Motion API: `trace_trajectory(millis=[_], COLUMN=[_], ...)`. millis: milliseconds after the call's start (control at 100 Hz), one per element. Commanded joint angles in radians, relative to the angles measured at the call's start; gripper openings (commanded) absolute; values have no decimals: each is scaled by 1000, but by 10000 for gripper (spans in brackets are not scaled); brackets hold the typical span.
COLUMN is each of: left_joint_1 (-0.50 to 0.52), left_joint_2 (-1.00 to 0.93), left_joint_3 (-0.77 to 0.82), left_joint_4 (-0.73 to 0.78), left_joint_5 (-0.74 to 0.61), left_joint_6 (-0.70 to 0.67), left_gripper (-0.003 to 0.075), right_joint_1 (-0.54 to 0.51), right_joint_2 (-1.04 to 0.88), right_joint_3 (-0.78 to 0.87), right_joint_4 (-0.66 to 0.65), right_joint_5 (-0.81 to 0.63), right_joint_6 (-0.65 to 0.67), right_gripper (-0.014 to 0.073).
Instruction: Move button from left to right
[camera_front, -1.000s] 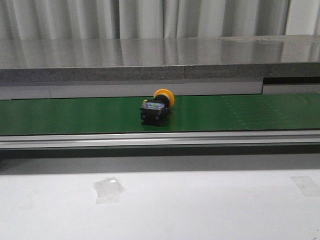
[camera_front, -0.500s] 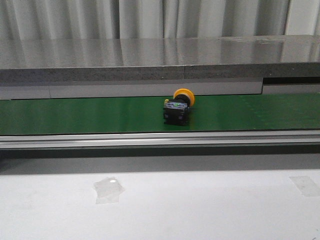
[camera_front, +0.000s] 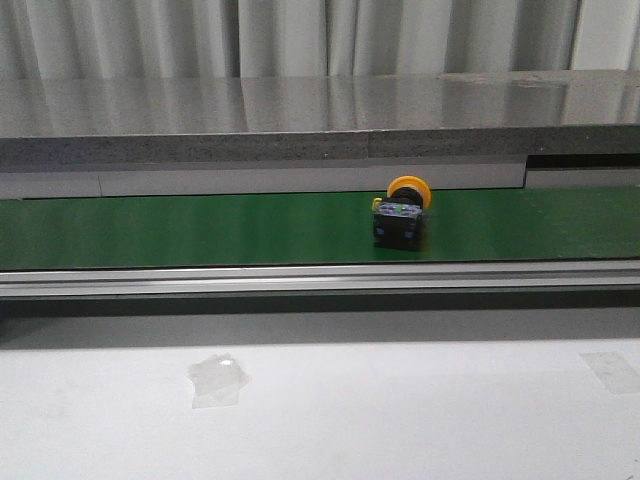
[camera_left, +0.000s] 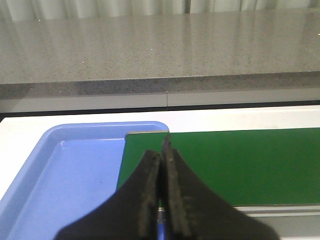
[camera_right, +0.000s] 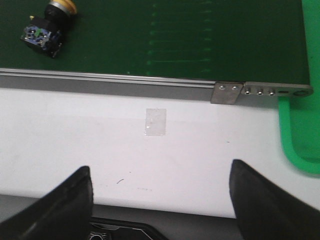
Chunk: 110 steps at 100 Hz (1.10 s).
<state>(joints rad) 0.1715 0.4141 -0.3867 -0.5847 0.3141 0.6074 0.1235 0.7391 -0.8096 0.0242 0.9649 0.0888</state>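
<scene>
Lying on its side on the green belt (camera_front: 200, 228), right of centre: the button (camera_front: 400, 214), untouched by either gripper.

Pointing its yellow-orange cap (camera_front: 410, 187) toward the far side and its pale contact block (camera_front: 396, 209) toward the near rail (camera_front: 320, 277) in the front view. Showing up again in the right wrist view as the button (camera_right: 47, 29), beyond the rail (camera_right: 110, 79) and a scrap of clear tape (camera_right: 155, 121) on the white table (camera_right: 75, 135), with a green tray (camera_right: 300, 135) at the belt's end and the right gripper (camera_right: 162, 200) holding its fingers wide apart over the table. Missing the button altogether in the left wrist view: only the left gripper (camera_left: 161, 190) pressing its fingers together over the belt's (camera_left: 240, 160) left end, beside a blue tray (camera_left: 75, 175).
</scene>
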Motion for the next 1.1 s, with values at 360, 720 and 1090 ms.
trace_trajectory(millis=[360, 720, 1090], left_joint_1=[-7, -7, -7], left_joint_2=[5, 5, 5], left_joint_3=[-27, -27, -27], left_joint_4=[-23, -23, -23], left_joint_5=[-68, -68, -68], left_joint_6=[-1, -1, -1], left_gripper=[-20, -20, -20], right_joint_1=[-2, 48, 61], right_joint_2=[339, 643, 793], right_joint_3=[-213, -381, -458], right_joint_4=[60, 60, 66], right_joint_5=[-102, -172, -213], right_joint_6=[-22, -23, -23], right_gripper=[580, 580, 580])
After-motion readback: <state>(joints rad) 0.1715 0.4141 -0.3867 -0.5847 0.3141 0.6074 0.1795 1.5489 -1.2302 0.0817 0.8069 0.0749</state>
